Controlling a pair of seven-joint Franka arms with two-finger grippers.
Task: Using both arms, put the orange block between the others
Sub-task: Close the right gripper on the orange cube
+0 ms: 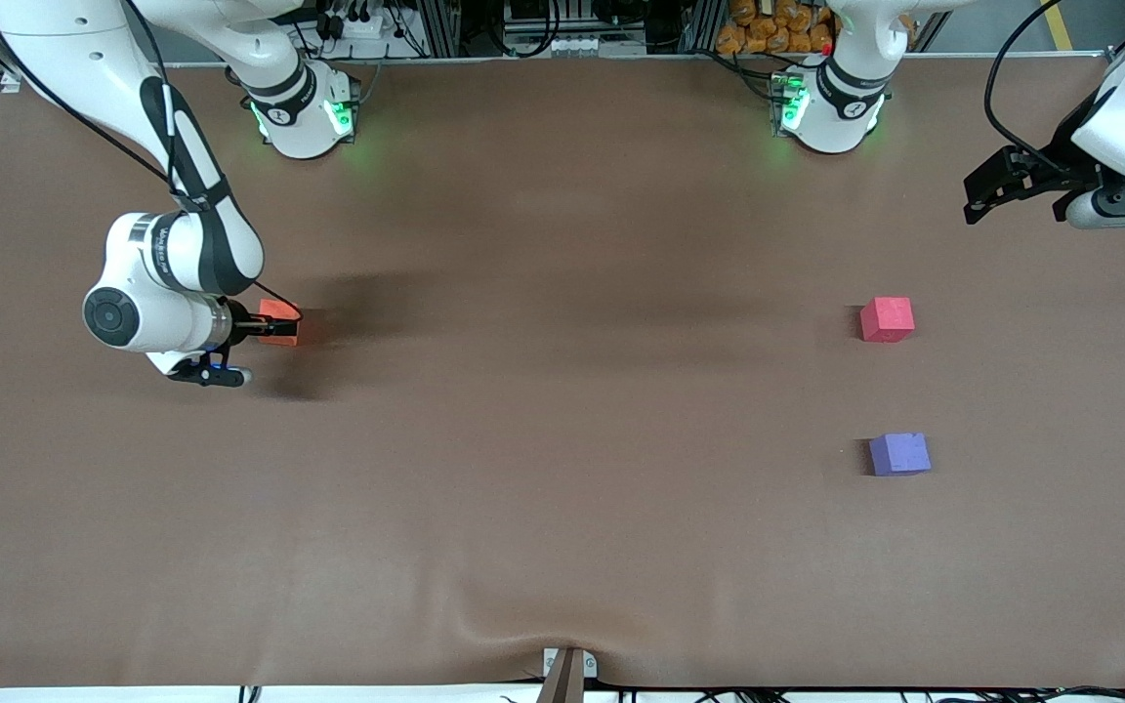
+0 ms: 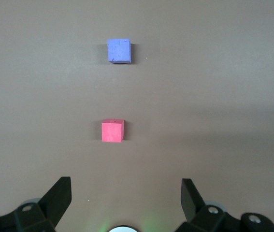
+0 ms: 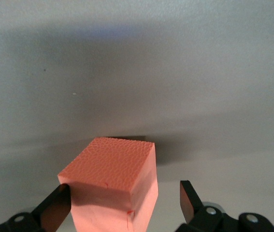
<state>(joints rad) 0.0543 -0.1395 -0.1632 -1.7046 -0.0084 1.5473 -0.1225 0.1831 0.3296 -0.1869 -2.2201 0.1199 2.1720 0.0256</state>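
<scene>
The orange block (image 1: 279,310) (image 3: 112,162) rests on the table toward the right arm's end. My right gripper (image 1: 268,330) (image 3: 124,193) is low around it, open, with the block between its fingers; one fingertip (image 3: 59,198) is at the block's corner and the other stands apart from it. The pinkish-red cube (image 1: 887,319) (image 2: 112,131) and the purple cube (image 1: 899,454) (image 2: 119,50) sit toward the left arm's end, the purple one nearer the front camera, with a gap between them. My left gripper (image 1: 975,200) (image 2: 126,186) hangs open and empty in the air, over the table near its end.
A brown cloth (image 1: 562,439) covers the whole table, with a wrinkle at its front edge. The two arm bases (image 1: 304,112) (image 1: 831,107) stand along the table's back edge.
</scene>
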